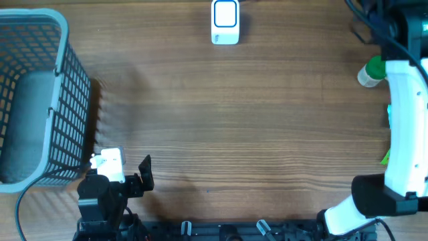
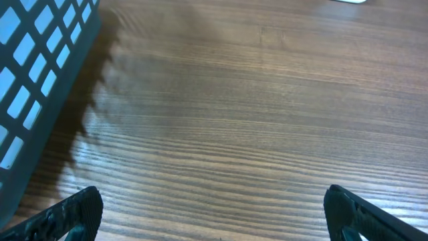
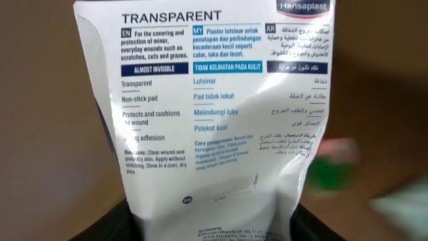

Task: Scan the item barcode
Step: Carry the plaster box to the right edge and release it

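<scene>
The wooden table [image 1: 234, 120] fills the overhead view. On its left edge stands a grey slatted basket [image 1: 70, 114], whose wall also crosses the left corner of the left wrist view. Along the right edge the white right arm [image 1: 404, 120] reaches towards the far side. It hides most of what lies under it, and only slivers of green and teal show at its side. The black left arm [image 1: 100, 201] sits at the near left, just beside the basket. Its left pincer [image 2: 212, 213] is spread wide over bare wood and holds nothing.

The plaster packet [image 3: 214, 100] fills the right wrist view. It stands upright, with its lower end clamped in the right pincer [image 3: 214, 231]. It is white and crinkled, headed "TRANSPARENT", with "Hansaplast" at the top right. An EN column reads "For the covering and protection of minor, everyday wounds", then "ALMOST INVISIBLE", "Non-stick pad" and "Protects and cushions the wound". A MY column carries "TIDAK KELIHATAN PADA KULIT", and an AR column is in Arabic. The small print lower down is too blurred to read.

A white and blue scanner [image 1: 225, 21] stands at the far centre of the table. A green-capped bottle [image 1: 370, 72] lies far right, beside the right arm.
</scene>
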{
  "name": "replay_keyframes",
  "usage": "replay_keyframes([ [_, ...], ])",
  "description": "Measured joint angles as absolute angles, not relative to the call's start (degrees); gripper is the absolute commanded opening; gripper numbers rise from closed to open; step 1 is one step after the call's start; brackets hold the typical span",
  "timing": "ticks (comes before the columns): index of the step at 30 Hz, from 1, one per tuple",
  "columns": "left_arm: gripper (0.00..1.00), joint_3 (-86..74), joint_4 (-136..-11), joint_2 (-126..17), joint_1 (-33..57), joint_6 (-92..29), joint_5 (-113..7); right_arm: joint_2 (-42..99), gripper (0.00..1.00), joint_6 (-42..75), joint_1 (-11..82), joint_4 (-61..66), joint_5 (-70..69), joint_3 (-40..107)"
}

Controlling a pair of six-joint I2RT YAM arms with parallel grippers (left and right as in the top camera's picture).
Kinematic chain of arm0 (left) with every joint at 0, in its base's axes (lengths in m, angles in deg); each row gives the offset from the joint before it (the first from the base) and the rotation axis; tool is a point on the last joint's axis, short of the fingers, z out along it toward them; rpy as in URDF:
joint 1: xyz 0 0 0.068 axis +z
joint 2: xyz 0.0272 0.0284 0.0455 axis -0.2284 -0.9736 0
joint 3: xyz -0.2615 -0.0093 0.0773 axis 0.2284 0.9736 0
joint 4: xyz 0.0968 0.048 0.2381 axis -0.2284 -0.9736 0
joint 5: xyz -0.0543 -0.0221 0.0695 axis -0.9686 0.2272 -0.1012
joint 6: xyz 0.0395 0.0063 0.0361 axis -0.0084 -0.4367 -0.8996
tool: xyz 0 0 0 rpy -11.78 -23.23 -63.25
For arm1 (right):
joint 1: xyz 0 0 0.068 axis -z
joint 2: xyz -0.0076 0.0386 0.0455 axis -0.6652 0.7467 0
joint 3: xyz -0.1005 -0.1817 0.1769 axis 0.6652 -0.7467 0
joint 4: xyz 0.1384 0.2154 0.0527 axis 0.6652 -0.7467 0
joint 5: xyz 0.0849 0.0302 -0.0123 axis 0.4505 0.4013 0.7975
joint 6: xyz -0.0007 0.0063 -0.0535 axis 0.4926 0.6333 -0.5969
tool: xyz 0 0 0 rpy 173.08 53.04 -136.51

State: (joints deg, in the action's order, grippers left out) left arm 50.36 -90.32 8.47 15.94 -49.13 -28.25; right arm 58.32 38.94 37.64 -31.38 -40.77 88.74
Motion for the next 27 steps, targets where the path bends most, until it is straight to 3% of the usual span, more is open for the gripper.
replay_keyframes([
  [2, 1.0, 50.4, -90.3, 8.5, 15.9, -49.1, -28.2, 58.5, 0.32, 38.3, 43.1, -39.0, -50.7, 86.7],
  [6, 1.0, 50.4, -90.3, 8.5, 15.9, -49.1, -28.2, 60.2, 0.33, 40.1, 52.7, -38.9, -53.8, 78.8],
  [9, 1.0, 50.4, -90.3, 8.5, 15.9, -49.1, -28.2, 64.7, 0.33, 40.9, 60.7, -32.7, -50.6, 69.9],
  [16, 1.0, 50.4, -90.3, 8.5, 15.9, -49.1, -28.2, 75.7, 0.33, 39.5, 69.2, -19.1, -37.3, 56.5],
  [17, 1.0, 50.4, -90.3, 8.5, 15.9, -49.1, -28.2, 77.1, 0.41, 39.3, 69.7, -17.7, -35.7, 55.9],
  [19, 1.0, 50.4, -90.3, 8.5, 15.9, -49.1, -28.2, 78.6, 0.75, 38.7, 70.3, -14.6, -33.6, 55.4],
  [21, 1.0, 50.4, -90.3, 8.5, 15.9, -49.1, -28.2, 78.7, 0.99, 37.4, 70.5, -11.4, -32.7, 55.4],
  [27, 1.0, 50.4, -90.3, 8.5, 15.9, -49.1, -28.2, 78.1, 1.0, 31.8, 71.5, -14.6, -32.1, 61.4],
])
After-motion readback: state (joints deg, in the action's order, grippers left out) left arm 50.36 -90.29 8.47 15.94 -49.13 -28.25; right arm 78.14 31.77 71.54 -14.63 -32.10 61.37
